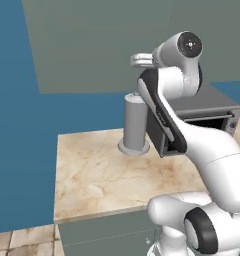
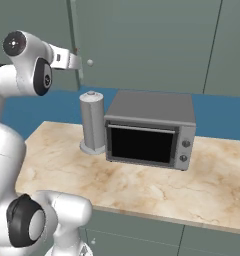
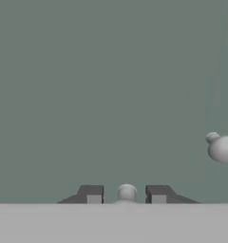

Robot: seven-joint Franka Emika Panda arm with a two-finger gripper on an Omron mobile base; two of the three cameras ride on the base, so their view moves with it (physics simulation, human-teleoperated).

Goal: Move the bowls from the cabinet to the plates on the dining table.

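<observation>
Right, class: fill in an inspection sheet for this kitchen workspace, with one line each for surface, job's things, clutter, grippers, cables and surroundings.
Surface: beige marble-patterned counter, mostly bare in front.
Job's things: grey-green cabinet with its doors closed; bowls, plates and dining table nothing seen.
Clutter: grey toaster oven and a grey cylinder standing beside it on the counter.
Grippers: gripper is up at the cabinet door; its fingers stand either side of a round grey knob, and I cannot tell if they touch it. A second knob lies to the right in the hand view.
Cables: nothing seen.
Surroundings: blue wall and tiled floor.
</observation>
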